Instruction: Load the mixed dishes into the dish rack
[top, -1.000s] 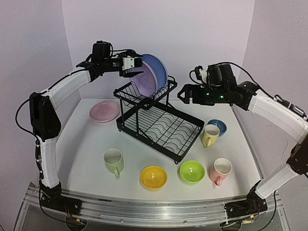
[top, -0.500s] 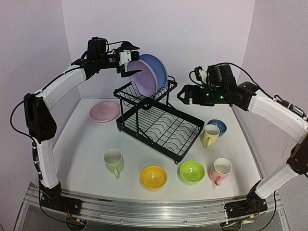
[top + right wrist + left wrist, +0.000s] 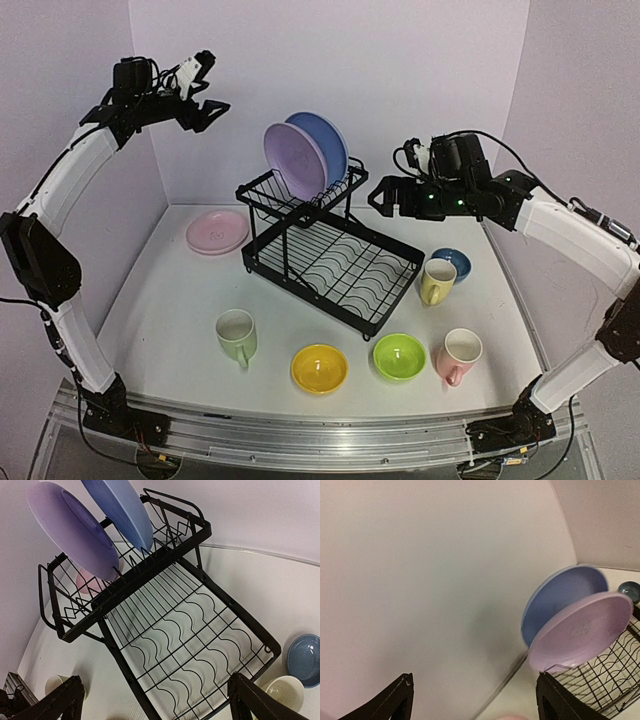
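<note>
White tabletop [image 3: 170, 300] under pale lilac walls carried the black wire dish rack [image 3: 330, 250] near its middle. On the rack's raised upper shelf stood the lavender plate [image 3: 295, 160] and the blue plate [image 3: 325, 145], both on edge and leaning, the lavender one overlapping the blue one's front. The pink plate [image 3: 217, 231] lay flat on the table just left of the rack. To the rack's right sat the blue bowl [image 3: 451, 263] with the yellow mug [image 3: 437, 281] beside it. Nearer the arms than the rack, a row ran from the green mug [image 3: 237, 335] through the yellow bowl [image 3: 319, 368] and lime bowl [image 3: 399, 357] to the pink mug [image 3: 458, 355].

The left gripper [image 3: 212, 85] hung high, well up and left of the rack, its fingers spread wide around nothing. The right gripper [image 3: 385, 195] hovered just right of the rack's upper shelf, fingers likewise wide and empty.
</note>
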Action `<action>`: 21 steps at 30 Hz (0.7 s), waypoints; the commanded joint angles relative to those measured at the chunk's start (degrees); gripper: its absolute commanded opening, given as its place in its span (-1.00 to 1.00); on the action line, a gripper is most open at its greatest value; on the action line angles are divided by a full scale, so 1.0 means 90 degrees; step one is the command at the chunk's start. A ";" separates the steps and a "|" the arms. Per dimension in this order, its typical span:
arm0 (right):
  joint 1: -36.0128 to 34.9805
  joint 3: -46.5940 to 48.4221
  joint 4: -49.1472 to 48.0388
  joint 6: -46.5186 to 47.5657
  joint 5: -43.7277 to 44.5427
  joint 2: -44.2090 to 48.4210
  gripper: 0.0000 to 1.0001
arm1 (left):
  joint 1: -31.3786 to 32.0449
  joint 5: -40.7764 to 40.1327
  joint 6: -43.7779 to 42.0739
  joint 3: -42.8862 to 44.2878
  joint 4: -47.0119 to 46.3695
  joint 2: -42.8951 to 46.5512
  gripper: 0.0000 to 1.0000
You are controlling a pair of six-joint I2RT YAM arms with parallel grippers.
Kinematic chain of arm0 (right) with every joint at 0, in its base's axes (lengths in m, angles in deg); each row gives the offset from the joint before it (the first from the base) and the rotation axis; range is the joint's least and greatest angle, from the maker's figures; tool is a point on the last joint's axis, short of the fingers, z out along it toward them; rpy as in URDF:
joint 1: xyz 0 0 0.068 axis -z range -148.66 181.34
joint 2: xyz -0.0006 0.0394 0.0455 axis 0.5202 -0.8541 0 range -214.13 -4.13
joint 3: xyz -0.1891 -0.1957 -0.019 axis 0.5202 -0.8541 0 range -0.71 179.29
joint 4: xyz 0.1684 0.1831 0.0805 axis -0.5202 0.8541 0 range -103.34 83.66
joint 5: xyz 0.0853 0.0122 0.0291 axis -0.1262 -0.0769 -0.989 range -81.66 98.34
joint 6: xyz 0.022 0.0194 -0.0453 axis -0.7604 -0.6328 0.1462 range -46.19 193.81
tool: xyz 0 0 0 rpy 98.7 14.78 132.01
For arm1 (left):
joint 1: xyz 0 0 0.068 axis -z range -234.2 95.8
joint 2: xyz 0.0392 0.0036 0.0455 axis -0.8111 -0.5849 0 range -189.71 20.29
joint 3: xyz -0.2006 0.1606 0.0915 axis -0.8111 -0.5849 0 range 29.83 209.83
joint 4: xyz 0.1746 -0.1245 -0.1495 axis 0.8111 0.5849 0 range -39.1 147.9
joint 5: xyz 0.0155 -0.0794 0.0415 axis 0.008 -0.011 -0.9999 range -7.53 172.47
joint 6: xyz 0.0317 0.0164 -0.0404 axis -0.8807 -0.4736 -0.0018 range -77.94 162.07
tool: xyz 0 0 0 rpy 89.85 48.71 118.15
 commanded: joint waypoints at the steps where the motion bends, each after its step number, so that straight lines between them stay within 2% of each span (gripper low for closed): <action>1: 0.0028 0.0039 -0.0192 -0.0049 -0.0002 0.0149 0.95 | -0.0225 -0.2039 0.3281 -0.0466 0.1271 -0.0280 0.67; 5: 0.0028 0.0068 -0.0192 -0.0048 -0.0045 0.0132 0.95 | -0.0320 -0.3410 0.4757 -0.0820 0.1543 -0.0550 0.72; 11: 0.0029 0.0024 -0.0191 -0.0102 -0.0020 0.0166 0.95 | -0.0798 -0.3760 0.6205 0.0171 0.2421 -0.1852 0.79; 14: 0.0030 0.0006 -0.0191 -0.0146 -0.0010 0.0170 0.95 | -0.0992 -0.3875 0.6402 0.0370 0.2509 -0.2517 0.85; 21: 0.0031 -0.0042 -0.0181 -0.0182 0.0053 0.0184 0.95 | -0.1073 -0.4022 0.5846 0.0572 0.2153 -0.3634 0.93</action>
